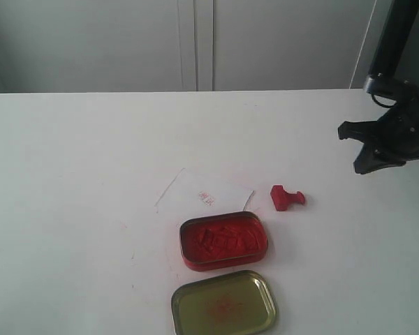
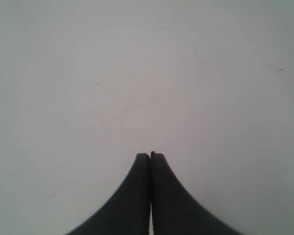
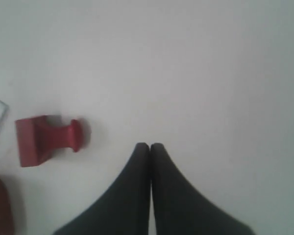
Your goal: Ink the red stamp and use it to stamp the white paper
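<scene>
Red stamp (image 3: 46,140) lies toppled — clear of right jaws.

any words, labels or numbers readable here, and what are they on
No text here can be read as words or numbers.
red print on the white paper: too small and blurred to read.
red smear inside the gold lid: a stain, not lettering.
red stamp and ink tin: no label visible.
</scene>
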Controlling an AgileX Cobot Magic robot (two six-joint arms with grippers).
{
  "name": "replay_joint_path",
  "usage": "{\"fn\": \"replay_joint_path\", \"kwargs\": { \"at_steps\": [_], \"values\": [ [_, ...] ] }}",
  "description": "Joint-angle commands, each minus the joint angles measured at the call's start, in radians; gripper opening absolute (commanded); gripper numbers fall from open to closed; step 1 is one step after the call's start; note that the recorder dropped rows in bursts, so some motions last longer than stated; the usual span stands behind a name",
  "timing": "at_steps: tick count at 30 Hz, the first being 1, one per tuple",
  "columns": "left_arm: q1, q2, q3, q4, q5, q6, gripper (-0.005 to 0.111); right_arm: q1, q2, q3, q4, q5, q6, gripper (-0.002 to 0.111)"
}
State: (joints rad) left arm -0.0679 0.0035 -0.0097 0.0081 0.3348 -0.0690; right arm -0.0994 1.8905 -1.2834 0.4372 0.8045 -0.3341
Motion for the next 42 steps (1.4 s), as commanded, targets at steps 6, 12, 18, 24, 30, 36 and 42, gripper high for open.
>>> {"fn": "replay_joint_path", "kwargs": {
  "at_steps": [6,12,18,24,30,36,42],
  "values": [
    [0.001,-0.003,0.010,0.000,0.016,-0.002,0.000,0.000,-0.127,0.071,-0.162,-0.014,0.155,0.000],
    [0.001,-0.003,0.010,0.000,0.016,-0.002,0.000,0.000,-0.244,0.170,-0.174,-0.063,0.155,0.000],
    [0.001,-0.003,0.010,0.000,0.016,-0.002,0.000,0.000,-0.382,0.264,-0.181,-0.147,0.155,0.000],
    [0.001,-0.003,0.010,0.000,0.016,-0.002,0.000,0.000,-0.534,0.342,-0.241,-0.203,0.155,0.000],
    [0.001,-0.003,0.010,0.000,0.016,-0.002,0.000,0.000,-0.704,0.400,-0.313,-0.221,0.155,0.000],
    [0.001,-0.003,0.010,0.000,0.016,-0.002,0.000,0.000,-0.890,0.470,-0.406,-0.264,0.175,0.000],
    [0.001,-0.003,0.010,0.000,0.016,-0.002,0.000,0.000,-1.092,0.558,-0.437,-0.319,0.162,0.000]
  ]
}}
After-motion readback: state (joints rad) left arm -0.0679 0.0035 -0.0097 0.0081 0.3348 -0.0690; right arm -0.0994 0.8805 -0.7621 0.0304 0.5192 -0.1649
